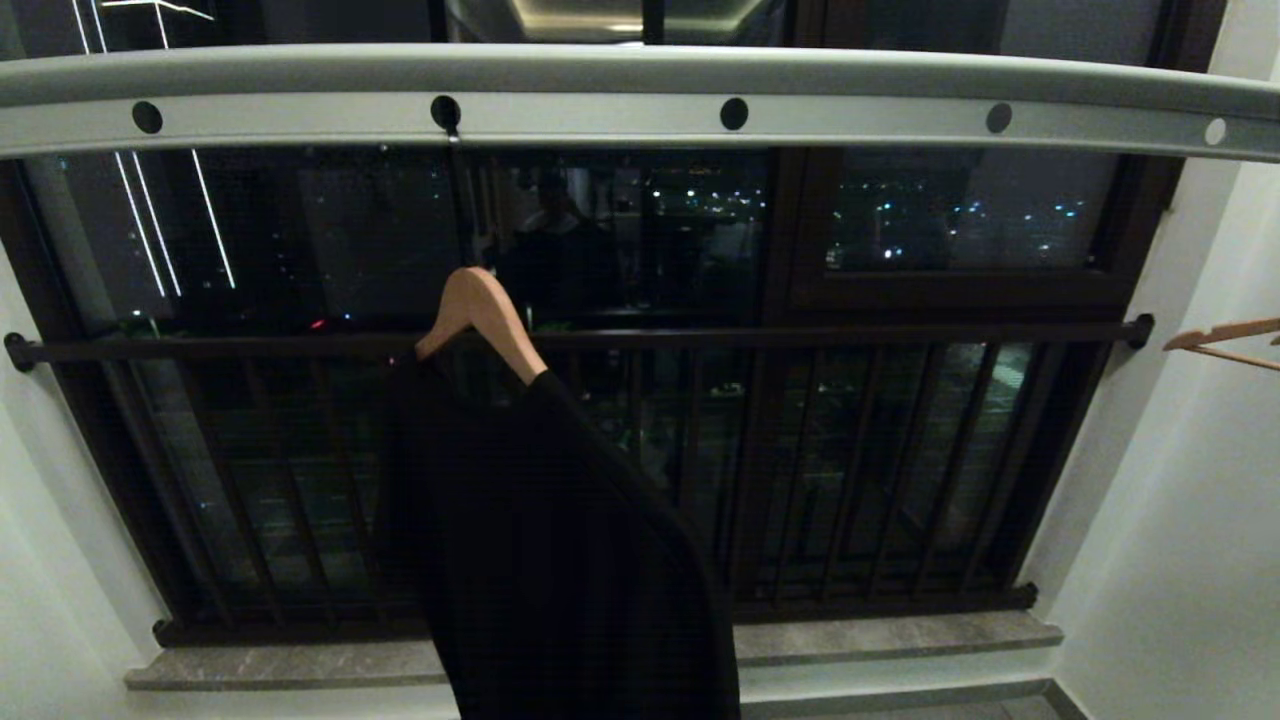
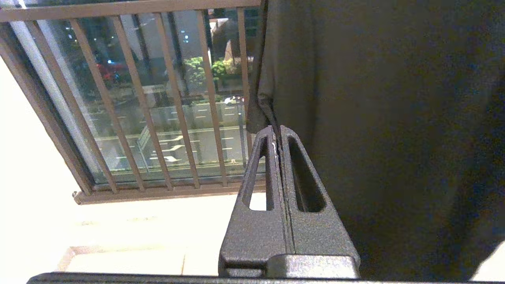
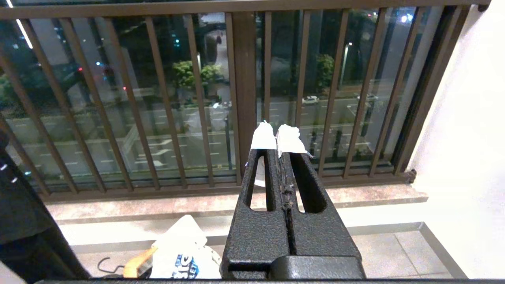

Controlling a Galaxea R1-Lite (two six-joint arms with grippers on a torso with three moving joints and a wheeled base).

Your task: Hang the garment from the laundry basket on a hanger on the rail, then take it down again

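Observation:
The pale grey rail (image 1: 600,118) with round dark holes spans the top of the head view. A wooden hanger (image 1: 480,310) hangs by its hook from one hole, and a dark garment (image 1: 540,560) is draped on it, tilted. Neither arm shows in the head view. My left gripper (image 2: 276,128) is shut on the garment's edge, and the rest (image 2: 394,118) hangs just beyond its tips. My right gripper (image 3: 278,136) is shut and empty, with white tape on its fingertips (image 3: 263,137). It faces the window bars, with the garment's edge (image 3: 19,209) off to one side. The laundry basket is out of view.
Dark brown window-guard bars (image 1: 850,460) and a stone sill (image 1: 900,635) lie behind the garment. White walls close in on both sides. Another wooden hanger (image 1: 1225,340) juts from the right wall. On the floor lie a white printed item (image 3: 181,252) and an orange hanger (image 3: 136,265).

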